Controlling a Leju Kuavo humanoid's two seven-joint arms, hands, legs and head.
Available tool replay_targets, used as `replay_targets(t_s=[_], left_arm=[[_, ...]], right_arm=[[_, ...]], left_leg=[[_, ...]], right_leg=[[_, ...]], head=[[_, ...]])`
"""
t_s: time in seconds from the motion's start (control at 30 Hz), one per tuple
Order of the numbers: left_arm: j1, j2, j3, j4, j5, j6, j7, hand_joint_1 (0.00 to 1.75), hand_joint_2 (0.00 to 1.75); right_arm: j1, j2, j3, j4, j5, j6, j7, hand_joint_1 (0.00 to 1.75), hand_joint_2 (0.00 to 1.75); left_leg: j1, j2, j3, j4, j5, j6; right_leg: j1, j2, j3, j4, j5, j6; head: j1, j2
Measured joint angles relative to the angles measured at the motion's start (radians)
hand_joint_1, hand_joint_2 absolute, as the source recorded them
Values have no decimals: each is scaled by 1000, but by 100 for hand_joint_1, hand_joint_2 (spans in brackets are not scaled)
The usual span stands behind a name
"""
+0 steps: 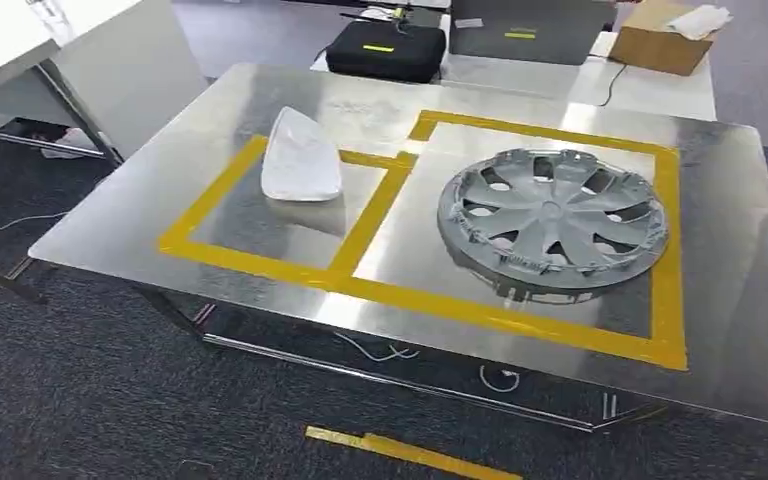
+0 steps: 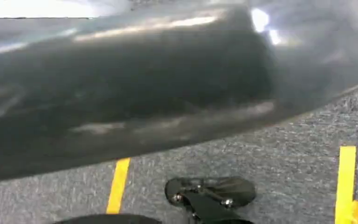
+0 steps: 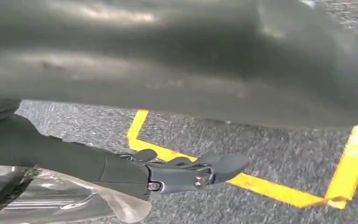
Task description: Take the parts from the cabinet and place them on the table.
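Head view: both parts lie on the steel table (image 1: 140, 215), each inside its own frame of yellow tape (image 1: 365, 225).
White shell (image 1: 300, 155): in the smaller frame, hollow side up, well apart from the hubcap.
Shell heading: narrow tip to 12 o'clock, broad end to 6. The long axis runs 12 to 6, leaning a touch toward 11.
Hubcap (image 1: 550, 220): at 3 o'clock of the shell in the larger frame, face down. It is round, so it has no long axis.
Right hand (image 3: 182, 172): hanging over the carpet (image 3: 270, 154), fingers stretched out straight, holding nothing.
Left hand (image 2: 209, 196): a dark bit low over the carpet; I cannot tell how its fingers lie.
Step, as I judge it: placing looks done, so the robot is drawing off or going for another part.
Doing it well: keep both arms low and off the table's near edge, so neither part gets knocked out of its frame.
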Motion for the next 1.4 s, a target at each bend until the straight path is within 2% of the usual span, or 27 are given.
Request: replay_targets(t_s=[0.07, 0.17, 0.2, 0.23, 0.33, 0.37, 0.4, 0.43, 0.5, 0.53, 0.57, 0.63, 0.7, 0.73, 0.77, 0.87, 0.9, 0.97, 1.03, 1.07, 1.13, 1.2, 1.23, 1.27, 1.33, 1.37, 1.4], left_arm=[[0, -3, -26, 6, -44, -4, 9, 0, 0], [0, -6, -60, 14, -72, -1, 22, 0, 0], [-3, -7, -66, 14, -73, 2, 25, 0, 0], [-7, -8, -69, 14, -64, 3, 28, 0, 0], [-6, -15, -73, 16, -58, 3, 31, 0, 0], [-2, -13, -74, 18, -58, 4, 33, 0, 0], [-1, -16, -75, 19, -59, 5, 33, 0, 0], [0, -18, -77, 20, -59, 5, 34, 0, 0], [-5, -19, -81, 20, -61, 5, 34, 0, 0], [-8, -21, -82, 20, -62, 5, 34, 0, 0], [-8, -22, -82, 20, -62, 5, 34, 0, 0], [-6, -22, -84, 20, -62, 5, 34, 0, 0], [-7, -23, -88, 20, -62, 5, 34, 0, 0], [-10, -23, -89, 20, -63, 5, 34, 0, 0], [-15, -22, -90, 20, -64, 5, 32, 0, 0], [-10, -22, -90, 20, -64, 4, 20, 0, 0], [-5, -23, -90, 21, -62, 4, 17, 0, 0], [-4, -21, -89, 21, -55, 2, 14, 0, 0], [-11, -24, -89, 21, -52, 0, 6, 0, 0], [-11, -24, -89, 21, -49, 0, 3, 0, 0], [-8, -24, -89, 21, -45, 0, 0, 0, 0], [-8, -23, -88, 22, -43, 3, 0, 0, 0], [-10, -25, -88, 22, -44, 6, -1, 0, 0], [-11, -26, -88, 22, -44, 7, -2, 0, 0], [-9, -28, -88, 22, -47, 13, -3, 0, 0], [-8, -27, -87, 22, -48, 16, -3, 0, 0], [-4, -20, -86, 22, -51, 20, -3, 0, 0]], right_arm=[[1, -3, 1, 0, 7, 0, 0, 0, 0], [-1, -10, 5, 0, 13, 0, -2, 0, 0], [-2, -11, 6, 0, 13, 0, -2, 0, 0], [-2, -11, 7, 0, 12, 0, -2, 0, 0], [0, -13, 7, 0, 12, 0, -4, 0, 0], [1, -13, 7, 0, 11, 0, -4, 0, 0], [-2, -15, 6, 0, 11, 0, -3, 0, 0], [-1, -16, 6, 0, 10, 0, -3, 0, 0], [4, -16, 6, 0, 10, 1, -3, 0, 0], [5, -16, 6, 0, 11, 1, -3, 0, 0], [3, -17, 6, 0, 11, 0, -3, 0, 0], [-2, -17, 6, 0, 10, 0, -3, 0, 0], [-4, -18, 6, 0, 11, 0, -3, 0, 0], [-4, -18, 6, 0, 11, 0, -3, 0, 0], [-4, -18, 6, 0, 10, 1, -4, 0, 0], [-7, -18, 6, 0, 9, 1, 0, 0, 0], [-6, -19, 6, 0, 8, 1, 1, 0, 0], [2, -21, 6, 0, 8, 1, 2, 0, 0], [9, -24, 6, 0, 5, 1, 2, 0, 0], [7, -24, 6, 0, 5, 1, 2, 0, 0], [3, -24, 6, 0, 2, 1, 2, 0, 0], [2, -25, 6, 0, 0, 1, 2, 0, 0], [1, -26, 6, 0, -1, 0, 2, 0, 0], [1, -29, 6, 0, -1, 0, 2, 0, 0], [0, -28, 6, 0, -2, -1, 2, 0, 0], [0, -28, 6, 0, -2, -3, 4, 0, 0], [2, -23, 5, 1, -2, -3, 5, 0, 0]], left_leg=[[-1, -12, -22, 11, 11, -2], [7, -42, -65, 35, 29, -17], [9, -55, -81, 48, 34, -25], [5, -65, -100, 60, 40, -33], [7, -98, -113, 58, 76, -48], [6, -111, -122, 58, 85, -55], [5, -76, -130, 67, 59, -56], [5, -36, -137, 104, -6, -62], [10, -2, -155, 242, -133, -72], [14, 3, -160, 315, -166, -75], [17, 5, -154, 361, -163, -78], [22, 8, -94, 333, -90, -79], [22, 35, 39, 166, -57, -73], [17, 74, 114, 69, -82, -66], [6, 80, 154, -14, -109, -58], [-7, 60, 119, -23, -87, -36], [-1, 54, 113, -31, -69, -27], [-6, 38, 80, -28, -43, -7], [-15, 8, 40, -25, -12, 2], [-19, -2, 22, -22, 2, 3], [-24, -22, -23, -10, 28, 3], [-26, -48, -70, 8, 52, 1], [-24, -59, -83, 20, 62, -1], [-33, -69, -99, 29, 69, -3], [-30, -90, -111, 28, 103, -6], [-28, -100, -114, 23, 116, -14], [-31, -123, -117, 26, 124, -17]], right_leg=[[0, 2, -16, 81, -15, 5], [-8, 16, 99, -84, 87, 14], [-15, 57, 151, -169, 97, 17], [-13, 103, 191, -219, 73, 16], [-6, 68, 158, -206, 78, -6], [-14, 50, 148, -210, 90, -22], [-14, 30, 136, -210, 99, -34], [-12, 19, 124, -210, 110, -41], [-5, -18, 99, -208, 132, -45], [-4, -39, 86, -207, 142, -45], [-3, -56, 78, -206, 154, -44], [-1, -83, 43, -200, 178, -41], [0, -105, 20, -200, 199, -35], [1, -112, 16, -200, 206, -30], [0, -124, 12, -199, 218, -23], [-11, -154, 4, -212, 255, -1], [-16, -133, -4, -209, 243, 6], [-15, -34, -30, -131, 117, 5], [-5, 0, -53, 24, 7, -3], [0, 4, -55, 73, -4, -7], [11, 5, -17, 74, 58, -19], [20, 26, 93, -55, 128, -37], [23, 75, 169, -155, 114, -46], [23, 89, 234, -251, 83, -50], [24, 72, 219, -262, 77, -43], [28, 61, 213, -258, 81, -49], [9, 42, 203, -267, 97, -54]], head=[[0, 0], [-1, 0], [0, 0], [1, 0], [-3, 0], [1, 0], [-3, 0], [-12, 0], [-14, 0], [-14, 0], [-14, 0], [-15, 0], [-15, 0], [-15, 0], [-13, 0], [-14, 0], [-15, 0], [-12, 0], [-13, 0], [-13, 0], [-13, 0], [-14, 0], [-14, 0], [-11, 0], [-12, 0], [-12, 0], [-10, 0]])
